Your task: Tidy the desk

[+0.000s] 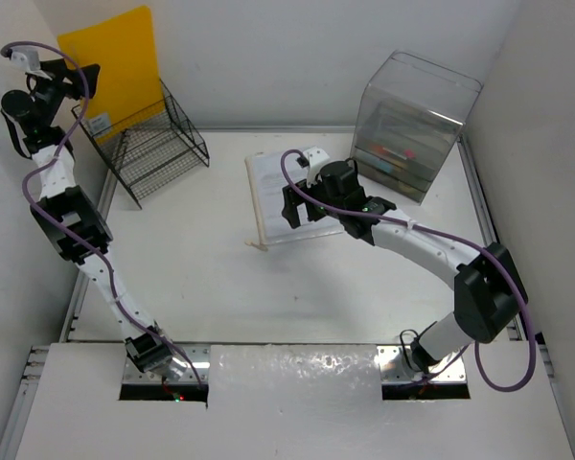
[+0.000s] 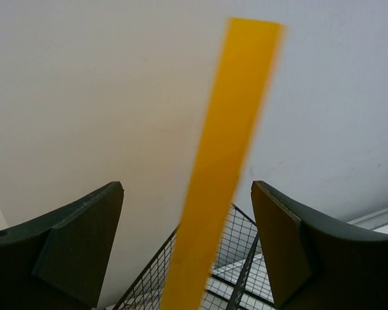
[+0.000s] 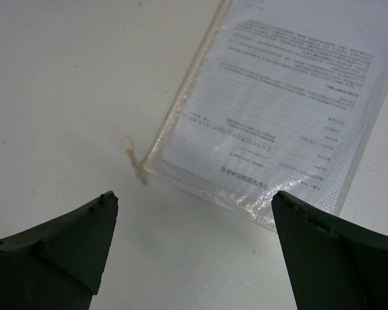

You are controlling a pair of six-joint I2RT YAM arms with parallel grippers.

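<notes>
The white desk (image 1: 268, 287) carries a clear mesh pouch (image 1: 278, 182) with a printed sheet inside, near its middle back. My right gripper (image 1: 292, 206) hovers over the pouch's near edge, open and empty. In the right wrist view the pouch (image 3: 278, 97) and its cream zip pull (image 3: 132, 155) lie just ahead of the open gripper (image 3: 194, 194) on the desk (image 3: 64, 77). My left gripper (image 1: 81, 81) is raised at the far left beside a yellow folder (image 1: 115, 67). In the left wrist view the folder (image 2: 226, 161) shows edge-on between the open gripper (image 2: 187, 185), touching neither finger.
A black wire rack (image 1: 158, 153) stands at the back left under the yellow folder; its mesh shows in the left wrist view (image 2: 246, 265). A clear plastic drawer box (image 1: 412, 125) stands at the back right. Walls close in the left, back and right.
</notes>
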